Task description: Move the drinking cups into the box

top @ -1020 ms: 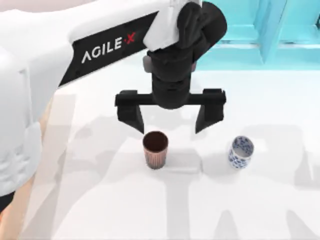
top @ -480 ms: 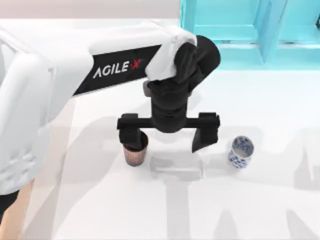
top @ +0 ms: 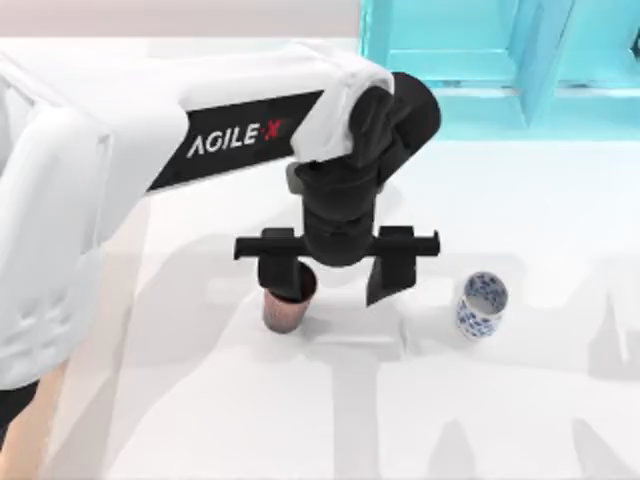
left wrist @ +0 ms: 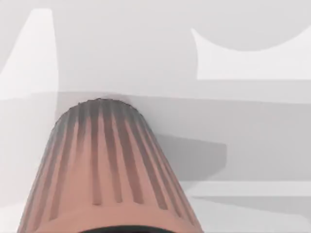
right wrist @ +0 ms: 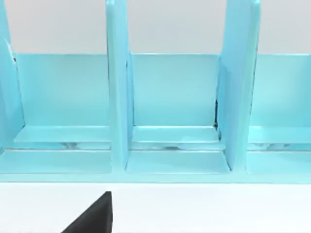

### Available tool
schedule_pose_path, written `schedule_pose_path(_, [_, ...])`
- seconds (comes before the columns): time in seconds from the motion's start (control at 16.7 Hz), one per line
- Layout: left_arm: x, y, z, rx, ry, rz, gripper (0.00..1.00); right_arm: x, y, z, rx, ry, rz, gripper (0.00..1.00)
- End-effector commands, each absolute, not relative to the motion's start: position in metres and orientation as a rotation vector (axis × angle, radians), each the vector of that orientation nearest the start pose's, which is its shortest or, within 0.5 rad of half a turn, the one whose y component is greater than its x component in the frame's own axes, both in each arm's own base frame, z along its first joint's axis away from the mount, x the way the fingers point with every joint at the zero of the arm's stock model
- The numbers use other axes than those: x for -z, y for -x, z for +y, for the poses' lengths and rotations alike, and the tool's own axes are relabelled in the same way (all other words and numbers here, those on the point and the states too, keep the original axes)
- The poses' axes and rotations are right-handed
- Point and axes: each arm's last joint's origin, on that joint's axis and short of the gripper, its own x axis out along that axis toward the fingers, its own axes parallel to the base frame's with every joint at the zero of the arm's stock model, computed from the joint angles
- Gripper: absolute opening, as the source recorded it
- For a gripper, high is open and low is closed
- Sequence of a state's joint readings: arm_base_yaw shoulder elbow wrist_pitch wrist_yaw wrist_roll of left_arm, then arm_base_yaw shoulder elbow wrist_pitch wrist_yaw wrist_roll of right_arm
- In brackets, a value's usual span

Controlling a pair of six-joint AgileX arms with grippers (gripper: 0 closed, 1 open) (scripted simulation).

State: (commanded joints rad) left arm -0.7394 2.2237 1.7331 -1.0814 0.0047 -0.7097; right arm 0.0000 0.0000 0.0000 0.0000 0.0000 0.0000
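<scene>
The left gripper [top: 337, 275] is hanging partly open over the table [top: 520, 400], the reddish-brown cup [top: 287, 304] sitting under its left finger (off-centre, nothing gripped). Closing well probably means centring first. The white cup [top: 482, 303] is standing clear, rightward.

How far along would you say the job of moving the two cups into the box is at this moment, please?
Nothing looks done yet: both cups stand on the white table. In hand: the left gripper hangs over the ribbed reddish-brown cup, jaws open, one finger at its rim, no grip yet. Left: grasping and carrying that cup, then the untouched blue floral cup beside the turquoise shelf unit.
</scene>
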Motion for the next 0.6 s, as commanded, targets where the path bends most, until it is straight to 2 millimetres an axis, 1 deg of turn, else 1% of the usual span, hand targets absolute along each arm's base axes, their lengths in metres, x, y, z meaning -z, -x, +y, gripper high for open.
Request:
schedule_pose_path(0.36, [-0.1480,-0.3211,-0.2868,0.016,-0.016,1.573,0.02,-0.1600,-0.1057,-0.0012,0.000,0.000,0.000,1.00])
schedule_pose_path(0.42, [-0.1480,-0.3211,-0.2868,0.016,-0.016,1.573,0.00,-0.1600,-0.1057,-0.0012,0.000,0.000,0.000,1.00])
schedule_pose_path(0.6, [-0.1480,-0.3211,-0.2868,0.016,-0.016,1.573,0.00,-0.1600,-0.1057,-0.0012,0.000,0.000,0.000,1.00])
